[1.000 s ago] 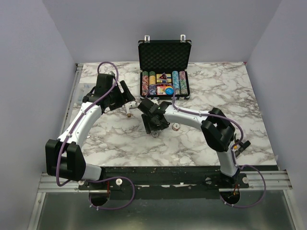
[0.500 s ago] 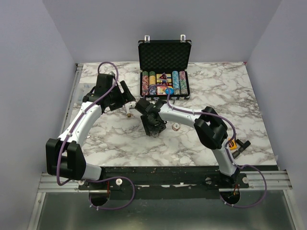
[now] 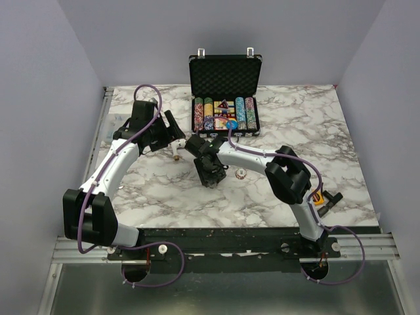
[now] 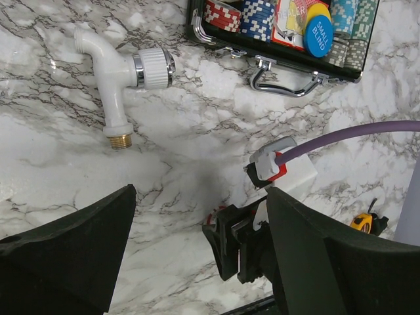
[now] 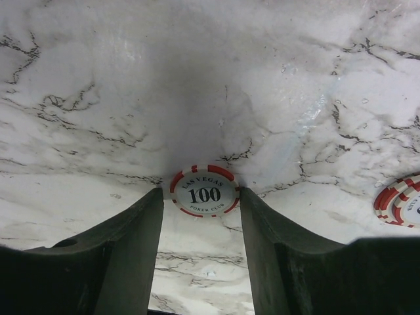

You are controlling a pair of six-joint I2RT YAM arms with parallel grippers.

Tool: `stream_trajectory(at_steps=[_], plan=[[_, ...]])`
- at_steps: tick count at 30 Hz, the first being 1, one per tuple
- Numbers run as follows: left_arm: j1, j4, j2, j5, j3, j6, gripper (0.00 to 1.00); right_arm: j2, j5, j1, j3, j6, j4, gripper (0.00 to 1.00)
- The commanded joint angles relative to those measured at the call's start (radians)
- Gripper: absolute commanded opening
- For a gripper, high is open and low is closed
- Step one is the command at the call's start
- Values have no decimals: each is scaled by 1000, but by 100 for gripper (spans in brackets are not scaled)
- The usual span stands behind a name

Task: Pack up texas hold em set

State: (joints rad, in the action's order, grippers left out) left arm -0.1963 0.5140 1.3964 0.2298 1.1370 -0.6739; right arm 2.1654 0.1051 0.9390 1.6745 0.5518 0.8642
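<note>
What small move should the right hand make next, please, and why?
Probably close the right hand on the red-and-white 100 chip. The chip lies flat on the marble table, and the hand's fingers stand close on either side without clearly gripping it yet.

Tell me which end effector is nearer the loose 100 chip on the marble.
Right. The right end effector straddles the 100 chip, a finger on either side. The left end effector hovers well off to the left, by the white tap fitting.
</note>
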Motion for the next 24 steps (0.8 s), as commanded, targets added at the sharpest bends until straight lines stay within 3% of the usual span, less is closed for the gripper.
stream_trajectory(at_steps=[1,10,24], plan=[[7,1,10,26,27,0,80,68,-75,-3,-42,4,-12,50],[8,1,9,28,26,-1,80,37,-11,-14,-37,8,-23,39],[8,-1,10,39,26,-6,80,-152,190,-37,-79,56,-40,35]])
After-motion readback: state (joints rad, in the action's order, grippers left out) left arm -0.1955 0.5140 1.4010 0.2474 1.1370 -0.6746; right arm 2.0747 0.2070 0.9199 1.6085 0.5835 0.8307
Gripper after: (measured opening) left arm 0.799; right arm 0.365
